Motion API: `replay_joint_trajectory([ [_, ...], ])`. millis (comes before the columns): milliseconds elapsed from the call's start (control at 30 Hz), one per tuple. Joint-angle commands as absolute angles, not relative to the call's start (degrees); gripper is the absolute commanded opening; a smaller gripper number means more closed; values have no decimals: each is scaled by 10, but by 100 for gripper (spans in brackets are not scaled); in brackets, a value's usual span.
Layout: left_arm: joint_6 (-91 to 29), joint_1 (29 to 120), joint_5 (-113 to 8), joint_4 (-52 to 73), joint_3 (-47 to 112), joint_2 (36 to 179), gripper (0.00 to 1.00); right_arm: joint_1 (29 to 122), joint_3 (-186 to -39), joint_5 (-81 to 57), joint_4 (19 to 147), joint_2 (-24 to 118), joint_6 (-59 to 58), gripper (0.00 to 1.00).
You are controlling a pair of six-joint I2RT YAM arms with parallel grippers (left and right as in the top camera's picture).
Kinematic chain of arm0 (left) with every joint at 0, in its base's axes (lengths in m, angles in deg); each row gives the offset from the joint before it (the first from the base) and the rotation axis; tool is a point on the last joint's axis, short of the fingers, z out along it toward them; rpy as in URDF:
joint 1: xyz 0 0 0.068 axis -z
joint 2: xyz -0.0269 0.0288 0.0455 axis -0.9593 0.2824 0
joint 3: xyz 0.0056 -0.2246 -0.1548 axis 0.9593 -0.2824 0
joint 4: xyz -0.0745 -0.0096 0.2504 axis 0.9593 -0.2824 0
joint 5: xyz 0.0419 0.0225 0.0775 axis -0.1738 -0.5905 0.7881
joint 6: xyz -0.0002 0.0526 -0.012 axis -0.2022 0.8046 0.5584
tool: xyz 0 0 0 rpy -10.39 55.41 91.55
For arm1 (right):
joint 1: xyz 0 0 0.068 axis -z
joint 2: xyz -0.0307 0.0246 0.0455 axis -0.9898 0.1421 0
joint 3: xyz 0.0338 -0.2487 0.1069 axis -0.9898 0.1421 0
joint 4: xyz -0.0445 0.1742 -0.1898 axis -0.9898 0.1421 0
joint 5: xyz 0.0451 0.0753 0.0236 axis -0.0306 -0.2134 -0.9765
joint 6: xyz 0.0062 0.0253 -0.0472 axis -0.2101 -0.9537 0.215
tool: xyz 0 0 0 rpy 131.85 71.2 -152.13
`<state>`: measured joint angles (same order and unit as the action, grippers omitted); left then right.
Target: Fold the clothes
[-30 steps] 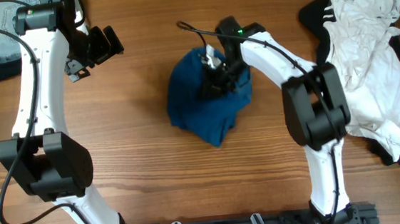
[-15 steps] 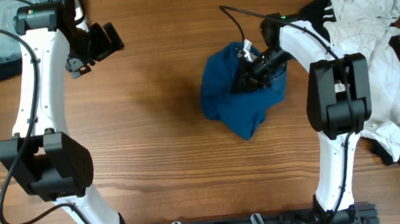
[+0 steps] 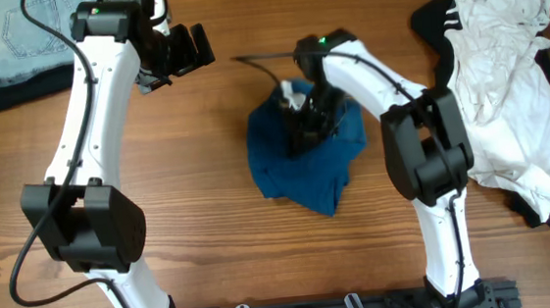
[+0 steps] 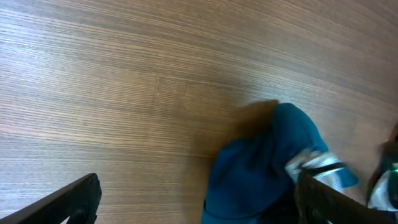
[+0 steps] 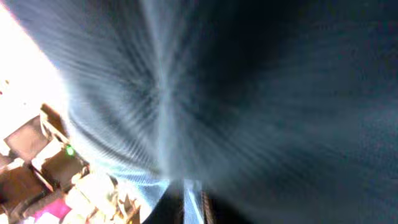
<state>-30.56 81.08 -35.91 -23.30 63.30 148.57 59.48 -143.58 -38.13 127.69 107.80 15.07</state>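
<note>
Blue T-shirt (image 3: pixel 301 167) is lying crumpled, apparently unfolded; left pincer (image 3: pixel 198 50) is hovering spread; right pincer (image 3: pixel 304 122), cloth-buried: cannot tell.

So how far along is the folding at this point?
Nothing looks folded yet: the dark blue T-shirt lies in a crumpled heap. In hand: the right gripper is down in the cloth, though whether it grips is unclear. The left gripper hangs off the shirt, its fingers open. Left: spreading it flat and every fold.
</note>
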Motion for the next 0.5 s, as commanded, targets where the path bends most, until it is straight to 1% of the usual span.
replay_joint_trajectory([
  [0,-309,808,-366,-228,633,1494,100,640,-1519,-307,1294,998,107,52],
  [33,-309,808,-366,-227,633,1494,100,662,-1542,-277,1302,976,90,76],
  [67,-308,808,-366,-227,633,1494,100,683,-1555,-264,1307,956,87,90],
  [133,-291,808,-366,-229,633,1494,100,732,-1572,-264,1317,912,87,93],
  [300,-270,809,-389,-255,632,1509,100,831,-1577,-264,1325,811,88,95],
  [367,-228,810,-455,-267,617,1530,100,868,-1577,-263,1333,776,95,99],
  [467,-184,810,-552,-254,565,1556,100,897,-1577,-261,1336,748,107,99],
])
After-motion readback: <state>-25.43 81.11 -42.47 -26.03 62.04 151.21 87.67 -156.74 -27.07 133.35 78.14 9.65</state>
